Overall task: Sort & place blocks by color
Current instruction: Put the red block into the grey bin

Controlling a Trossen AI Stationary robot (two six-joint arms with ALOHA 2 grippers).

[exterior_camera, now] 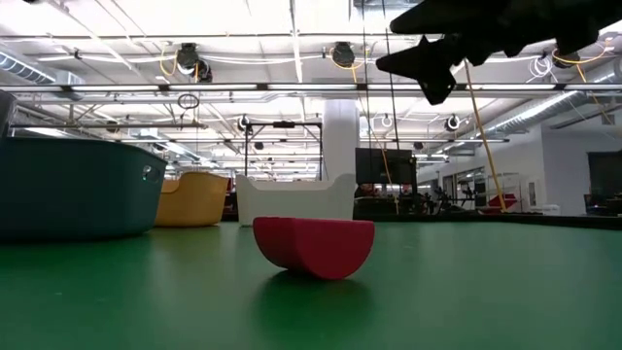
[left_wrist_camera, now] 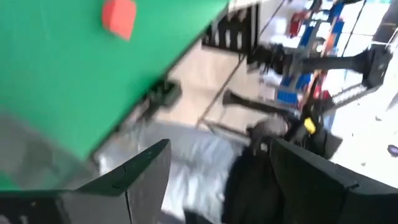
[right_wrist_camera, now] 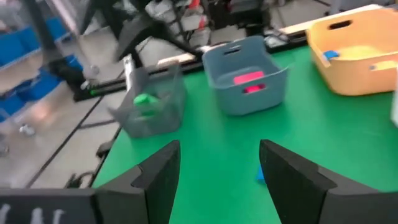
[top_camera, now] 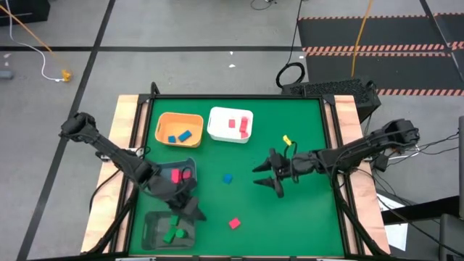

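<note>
A blue block (top_camera: pixel 228 177) and a red block (top_camera: pixel 234 223) lie on the green table; the red block, with a rounded underside, also shows in the low view (exterior_camera: pixel 314 246). My right gripper (top_camera: pixel 267 177) is open and empty above the table, right of the blue block, whose edge shows by one finger in the right wrist view (right_wrist_camera: pixel 260 175). My left gripper (top_camera: pixel 192 210) is open and empty by the far right corner of the grey bin (top_camera: pixel 170 228) that holds green blocks. The red block shows in its wrist view (left_wrist_camera: pixel 119 17).
An orange bin (top_camera: pixel 180 129) holds blue blocks, a white bin (top_camera: pixel 230 125) holds red ones, and a grey bin (top_camera: pixel 177 174) holds pink ones. A small yellow piece (top_camera: pixel 286 140) lies right of the white bin. Bare green table lies at the near right.
</note>
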